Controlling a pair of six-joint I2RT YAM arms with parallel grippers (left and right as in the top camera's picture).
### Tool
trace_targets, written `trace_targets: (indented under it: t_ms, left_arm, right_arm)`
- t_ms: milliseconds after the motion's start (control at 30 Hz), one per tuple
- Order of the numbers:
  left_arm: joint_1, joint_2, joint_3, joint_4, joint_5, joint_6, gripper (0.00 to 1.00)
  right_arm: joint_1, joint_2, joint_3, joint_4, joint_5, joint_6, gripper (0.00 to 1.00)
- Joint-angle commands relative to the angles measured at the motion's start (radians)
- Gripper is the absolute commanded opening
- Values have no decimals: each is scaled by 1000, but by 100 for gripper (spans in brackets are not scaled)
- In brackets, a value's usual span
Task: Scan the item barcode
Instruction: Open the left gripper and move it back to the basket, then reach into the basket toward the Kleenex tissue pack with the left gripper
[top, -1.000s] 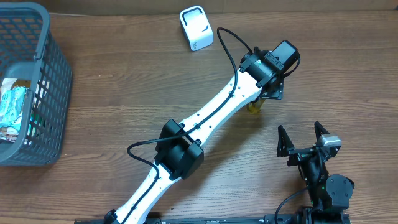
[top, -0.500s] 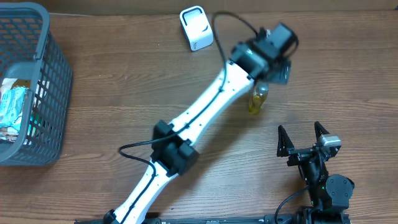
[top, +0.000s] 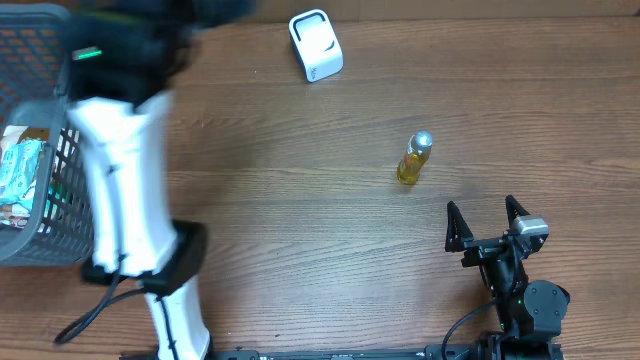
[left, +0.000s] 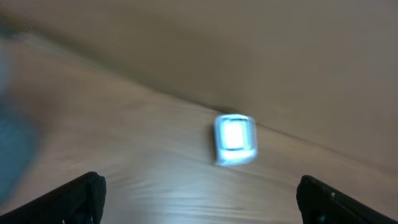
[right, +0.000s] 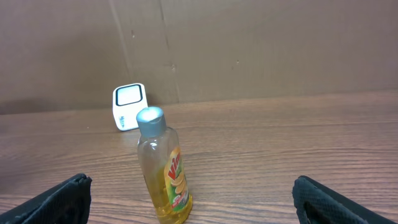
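Note:
The item, a small yellow bottle (top: 414, 160) with a silver cap, stands upright and alone on the wooden table; in the right wrist view the bottle (right: 163, 168) shows its green-red label. The white scanner (top: 315, 45) sits at the back edge, also seen as the scanner (right: 129, 107) and, blurred, as the scanner (left: 235, 138). My left arm (top: 120, 160) is a blur over by the basket; the left gripper (left: 199, 202) is open and holds nothing. My right gripper (top: 487, 215) stands open in front of the bottle, apart from it; the right gripper (right: 193, 208) is likewise empty.
A grey plastic basket (top: 50, 240) with several packaged goods (top: 20, 175) stands at the far left, partly behind the left arm. A cardboard wall (right: 249, 43) closes the back of the table.
The left gripper opened a little wider, and the arm swung fast to the left, over the basket. The bottle stays upright. The right arm has not moved.

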Motion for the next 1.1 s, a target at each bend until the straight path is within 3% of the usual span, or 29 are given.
trace_targets:
  t_ms: [0,200,500,733,1067]
  left_arm:
    - [145,-46,6,-76,14,-5,100]
    - [403,-83,-6,-113,174,138,100]
    - [595,-100,-57,-114,177,182,100]
    - [735,-187,-376,-114,168,164,99]
    - [909,-190,-779,-69,66,-27,99]
  right_arm:
    - [1,2,-11,6,-5,0,100]
    - [1,2,-11,6,-5,0,100]
    - [1,2,-11,6,-5,0,100]
    - [1,2,-11,6,-5,0,100]
    - [1,2,-11,6,-5,0,100]
